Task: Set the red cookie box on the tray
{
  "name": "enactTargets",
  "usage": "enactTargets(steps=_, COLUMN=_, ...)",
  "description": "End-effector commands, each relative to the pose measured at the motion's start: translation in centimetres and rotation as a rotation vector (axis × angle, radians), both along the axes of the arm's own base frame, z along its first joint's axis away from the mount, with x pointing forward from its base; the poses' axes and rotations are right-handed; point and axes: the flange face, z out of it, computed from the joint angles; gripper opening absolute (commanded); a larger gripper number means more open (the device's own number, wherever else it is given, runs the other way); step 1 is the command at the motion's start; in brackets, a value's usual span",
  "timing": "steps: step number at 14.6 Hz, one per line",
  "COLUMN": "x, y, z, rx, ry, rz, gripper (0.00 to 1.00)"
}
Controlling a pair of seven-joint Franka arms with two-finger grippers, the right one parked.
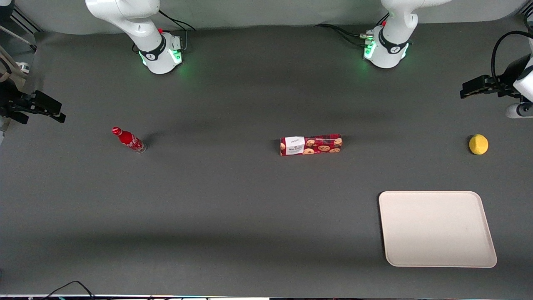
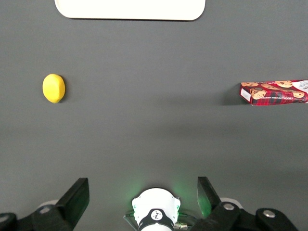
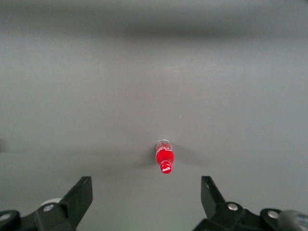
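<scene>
So, gripper: we see it raised at the working arm's end of the table, fingers spread, holding nothing.
Red cookie box: flat mid-table.
Tray: bare, nearer the front camera.
Lemon: near the gripper.

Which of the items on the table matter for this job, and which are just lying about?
For the job:
- red cookie box, lying flat mid-table
- tray, nearer the front camera, nothing on it
- gripper, open, raised toward the working arm's end of the table

Lying about:
- lemon
- red bottle, toward the parked arm's end
</scene>
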Motion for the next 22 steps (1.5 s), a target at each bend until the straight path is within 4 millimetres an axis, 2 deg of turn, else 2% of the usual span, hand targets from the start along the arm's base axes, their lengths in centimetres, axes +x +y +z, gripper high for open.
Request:
enactTargets(steps=1, x=1.3, y=-1.1, z=1.7, rx=-0.003, ry=-0.095, rz=-0.043, gripper=1.00)
enactTargets(steps=3, x=2.3, y=-1.9, z=2.3, rx=-0.007, ry=-0.152, rz=-0.055, gripper=1.00)
enactTargets(steps=7, x=3.2, y=-1.9, z=3.1, rx=-0.021, ry=-0.209, rz=-0.049, gripper=1.00)
enactTargets(steps=10, x=3.4, y=-2.6, z=3.9, rx=-0.062, ry=-0.263, rz=0.060, gripper=1.00)
enactTargets(steps=11, x=3.2, y=-2.6, z=3.6, rx=-0.073, ry=-0.240, rz=0.112, gripper=1.00)
enactTargets(steps=12, x=2.9, y=-3.3, z=2.4, rx=-0.070, ry=-0.195, rz=0.119, gripper=1.00)
enactTargets(steps=13, x=2.8, y=-5.3, z=1.4, rx=-0.068, ry=-0.158, rz=0.112, gripper=1.00)
enactTargets(steps=15, x=2.0, y=-8.5, z=-1.2, rx=-0.024, ry=-0.058, rz=0.287, gripper=1.00)
enactTargets(steps=16, x=1.4, y=-11.9, z=-2.9, rx=0.005, ry=-0.029, rz=0.329, gripper=1.00)
enactTargets(steps=18, x=0.4, y=-16.5, z=-5.4, rx=0.047, ry=-0.009, rz=0.469, gripper=1.00)
enactTargets(steps=20, x=0.7, y=-20.3, z=-7.6, rx=0.047, ry=0.026, rz=0.701, gripper=1.00)
enactTargets(steps=22, x=1.2, y=-24.2, z=-10.2, rx=0.064, ry=0.044, rz=0.846, gripper=1.00)
